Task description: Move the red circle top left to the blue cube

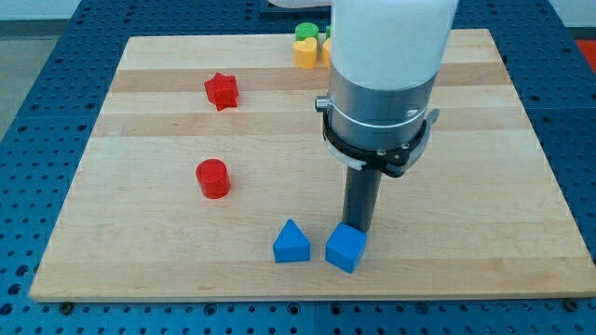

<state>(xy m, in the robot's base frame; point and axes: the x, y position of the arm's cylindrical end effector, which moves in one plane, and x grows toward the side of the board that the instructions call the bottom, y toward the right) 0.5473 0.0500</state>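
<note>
The red circle (212,178) is a short red cylinder on the left part of the wooden board. The blue cube (345,247) sits near the board's bottom edge, right of centre. My rod comes down from the large arm body, and my tip (359,226) is right behind the blue cube, at its upper right edge, seemingly touching it. The red circle is far to the left of my tip and up-left of the blue cube.
A blue triangle (291,243) lies just left of the blue cube. A red star (222,90) is at the upper left. A yellow block (305,52) and a green block (305,33) sit at the top edge, partly hidden by the arm. Blue perforated table (37,56) surrounds the board.
</note>
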